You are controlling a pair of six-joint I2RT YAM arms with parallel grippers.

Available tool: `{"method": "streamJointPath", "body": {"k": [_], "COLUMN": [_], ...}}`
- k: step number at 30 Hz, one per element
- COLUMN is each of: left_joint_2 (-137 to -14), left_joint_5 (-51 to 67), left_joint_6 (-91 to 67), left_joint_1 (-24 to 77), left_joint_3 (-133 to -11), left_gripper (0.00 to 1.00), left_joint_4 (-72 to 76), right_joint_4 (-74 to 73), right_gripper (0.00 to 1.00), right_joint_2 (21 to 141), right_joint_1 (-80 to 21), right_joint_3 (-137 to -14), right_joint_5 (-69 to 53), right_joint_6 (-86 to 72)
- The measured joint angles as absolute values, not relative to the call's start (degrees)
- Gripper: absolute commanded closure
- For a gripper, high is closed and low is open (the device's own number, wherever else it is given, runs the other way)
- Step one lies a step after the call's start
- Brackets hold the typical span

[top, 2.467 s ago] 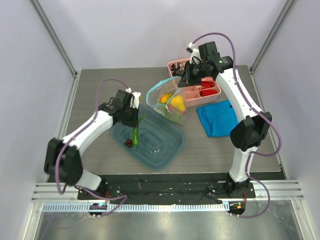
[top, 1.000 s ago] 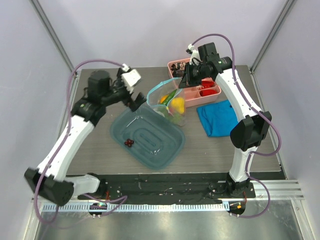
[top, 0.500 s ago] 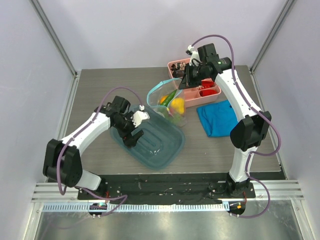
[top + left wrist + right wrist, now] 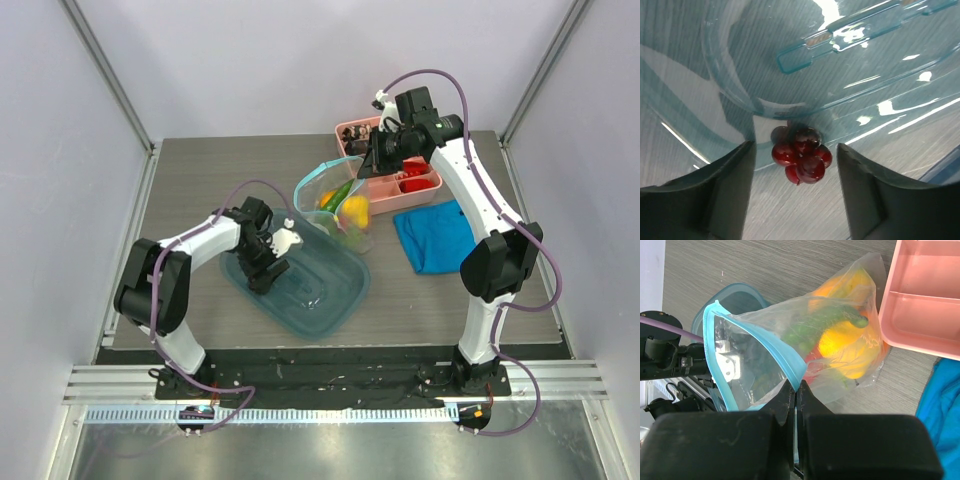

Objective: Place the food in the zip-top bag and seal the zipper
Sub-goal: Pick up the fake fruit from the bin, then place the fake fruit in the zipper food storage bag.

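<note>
- Right arm reached high over the table's 12 o'clock side. Right gripper (image 4: 796,390) was clamped on the zipper (image 4: 765,335), holding the zip-top bag (image 4: 860,295) with its mouth agape.
- Left arm was bent low. Left gripper (image 4: 796,150) pointed down into the teal tray (image 4: 325,295), fingers spread wide.
- Bag sat at 1 o'clock from the tray: clear, crinkled, holding green cucumber (image 4: 830,320) and yellow-orange fruit.
- Dark cherries (image 4: 801,161) lay on the tray floor between the fingers, touching neither.

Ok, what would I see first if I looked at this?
The clear bag stuffed with yellow and green food, pinched at its blue edge by the right claw, in the middle. Then the dark red cherries in the teal tray, right inside the open left claw.
</note>
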State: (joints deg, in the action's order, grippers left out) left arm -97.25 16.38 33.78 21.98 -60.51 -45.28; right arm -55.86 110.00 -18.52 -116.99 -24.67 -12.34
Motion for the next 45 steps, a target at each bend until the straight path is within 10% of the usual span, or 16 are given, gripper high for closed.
{"method": "streamJointPath", "body": {"k": [8, 14, 31, 33, 38, 45], "left_joint_2": [-96.9, -92.9, -98.4, -100.4, -103.7, -100.6], "left_joint_5": [16.4, 21.1, 30.0, 30.0, 28.9, 29.7], "left_joint_6": [33.2, 32.5, 12.2, 11.8, 11.2, 16.7], "left_joint_1": [22.0, 22.0, 28.7, 30.4, 32.2, 30.2], "left_joint_3": [-62.5, -73.2, -112.0, -110.9, -106.7, -101.7], "left_gripper": [0.85, 1.0, 0.99, 0.9, 0.13, 0.0], "left_joint_4": [-46.9, -51.8, -34.7, -33.6, -33.5, -35.7], "right_joint_4": [-55.9, -55.9, -55.9, -55.8, -55.9, -56.3], "right_gripper": [0.99, 0.99, 0.99, 0.99, 0.99, 0.99], "right_joint_2": [110.0, 110.0, 110.0, 110.0, 110.0, 110.0], "right_joint_1": [-18.5, -18.5, -18.5, -18.5, -18.5, -18.5], "right_joint_3": [-117.0, -117.0, -116.3, -116.3, -116.3, -116.8], "right_joint_5": [-24.7, -25.1, -26.7, -26.7, -27.2, -28.5], "right_joint_6": [-12.3, -12.2, -11.9, -11.8, -10.8, -8.8]}}
